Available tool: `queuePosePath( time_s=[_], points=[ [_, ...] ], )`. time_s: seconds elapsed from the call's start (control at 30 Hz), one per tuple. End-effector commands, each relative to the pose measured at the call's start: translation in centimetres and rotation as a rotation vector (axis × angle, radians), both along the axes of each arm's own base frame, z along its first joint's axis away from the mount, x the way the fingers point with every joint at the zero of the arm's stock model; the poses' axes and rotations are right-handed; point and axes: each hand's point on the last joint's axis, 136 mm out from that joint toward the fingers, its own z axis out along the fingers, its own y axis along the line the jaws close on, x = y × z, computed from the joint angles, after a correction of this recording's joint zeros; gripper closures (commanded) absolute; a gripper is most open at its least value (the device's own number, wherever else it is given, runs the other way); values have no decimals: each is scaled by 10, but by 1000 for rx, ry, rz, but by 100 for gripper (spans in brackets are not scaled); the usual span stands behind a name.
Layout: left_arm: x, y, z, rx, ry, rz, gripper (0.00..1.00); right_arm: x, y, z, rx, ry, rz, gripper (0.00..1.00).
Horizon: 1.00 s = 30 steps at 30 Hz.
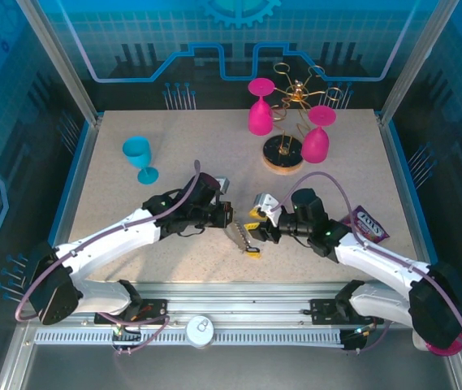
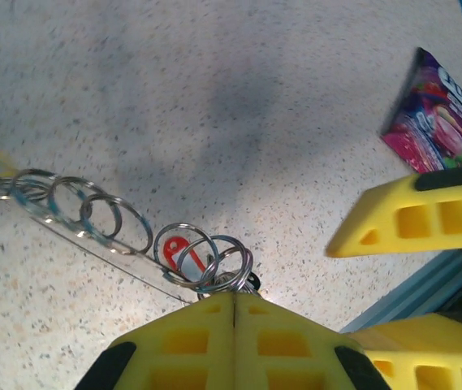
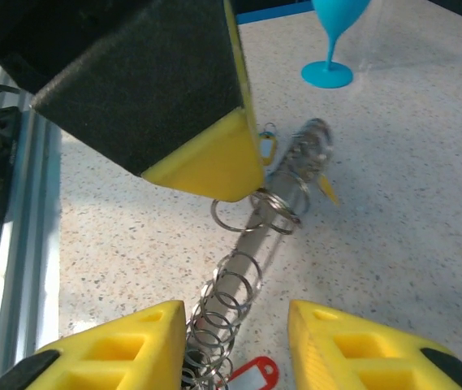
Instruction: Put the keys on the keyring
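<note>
Speckled beige bench (image 1: 109, 195) inside a blue-walled cell, nothing fancy. Starting left: a blue goblet (image 1: 139, 156) stands well clear of the left end effector (image 1: 229, 218), out past its far side, so it's not in the way. That end effector has its fingers pressed together and looks pinched on one end of the keyring (image 2: 109, 257), the thin wire running out from its tips across the bench. My guess is it's the anchor, there to hold the wire steady. Strung along the wire is a row of little split rings (image 2: 92, 213), with a red-headed key (image 2: 174, 248) right by the tips. Next over, the right end effector (image 3: 235, 321) faces it, fingers apart and just short of the row, presumably lined up for a grab. A candy packet (image 1: 369, 223) lies back behind its wrist, well apart.
</note>
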Motion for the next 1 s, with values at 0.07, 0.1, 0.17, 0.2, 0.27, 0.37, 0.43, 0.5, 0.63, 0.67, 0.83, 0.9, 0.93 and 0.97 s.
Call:
queuePosePath(
  time_s=[0.07, 0.1, 0.17, 0.2, 0.27, 0.37, 0.43, 0.5, 0.63, 0.67, 0.83, 0.9, 0.93, 0.97],
  points=[
    [-7, -3, 28, 44, -289, -275, 100, -4, 12, 24, 77, -107, 111, 71],
    [-9, -2, 28, 60, -326, -309, 100, -5, 11, 24, 75, -129, 116, 72],
    [-12, 0, 29, 87, -385, -367, 100, -2, 10, 23, 58, -157, 109, 75],
    [-14, 0, 29, 99, -409, -399, 100, -2, 10, 22, 49, -168, 114, 77],
    [-15, 0, 26, 127, -443, -441, 100, -6, 12, 24, 50, -184, 151, 81],
    [-16, 0, 22, 145, -465, -485, 100, -12, 17, 25, 78, -190, 205, 87],
    [-16, -1, 22, 141, -474, -507, 100, -15, 20, 24, 86, -177, 225, 90],
    [-17, -2, 21, 138, -480, -517, 100, -17, 22, 23, 100, -166, 242, 92],
    [-16, -3, 20, 143, -483, -527, 100, -23, 28, 21, 123, -139, 278, 94],
    [-16, -3, 20, 142, -486, -530, 100, -22, 29, 19, 123, -138, 276, 94],
    [-18, -4, 21, 142, -499, -553, 100, -11, 33, 14, 116, -149, 235, 91],
    [-20, -4, 23, 138, -507, -567, 100, -2, 33, 11, 99, -158, 192, 90],
    [-22, -4, 23, 136, -512, -577, 100, 3, 32, 9, 86, -166, 164, 88],
    [-23, -4, 23, 134, -516, -587, 100, 7, 31, 8, 80, -173, 146, 87]
  ],
)
